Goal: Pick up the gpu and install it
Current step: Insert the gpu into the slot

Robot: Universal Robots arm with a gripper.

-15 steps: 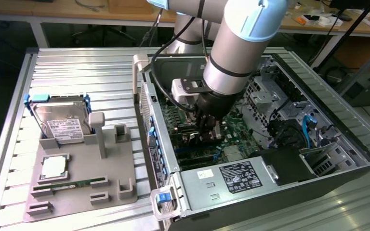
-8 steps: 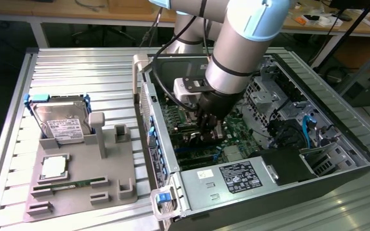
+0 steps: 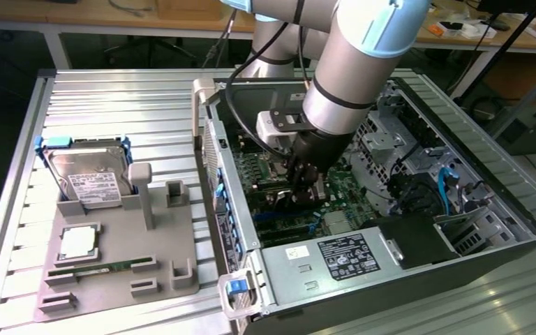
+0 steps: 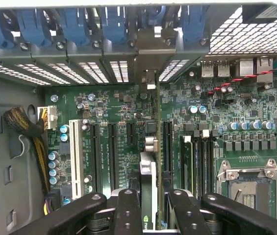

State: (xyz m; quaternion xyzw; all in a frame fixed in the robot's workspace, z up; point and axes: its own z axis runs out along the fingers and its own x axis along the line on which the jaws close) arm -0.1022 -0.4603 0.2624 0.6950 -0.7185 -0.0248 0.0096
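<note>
a ribbed silver aluminium table (image 3: 109, 105) carries an open black computer tower case (image 3: 491, 209) lying on its side. the silver and pale blue robot arm (image 3: 361, 63) reaches down into the case, above the green motherboard (image 4: 226, 98). to the exterior view's left of the case sits a grey moulded holder tray (image 3: 109, 279), with a silver hard drive with white label and blue rails (image 3: 86, 178) propped in it. the gpu (image 4: 148, 176), a thin card seen edge-on, stands upright over the motherboard's long black slots, its metal bracket end against the case's rear slot openings. the black gripper (image 4: 153, 196) straddles the card, its fingers (image 4: 127, 205) close on either side; whether they press on it i cannot tell.
</note>
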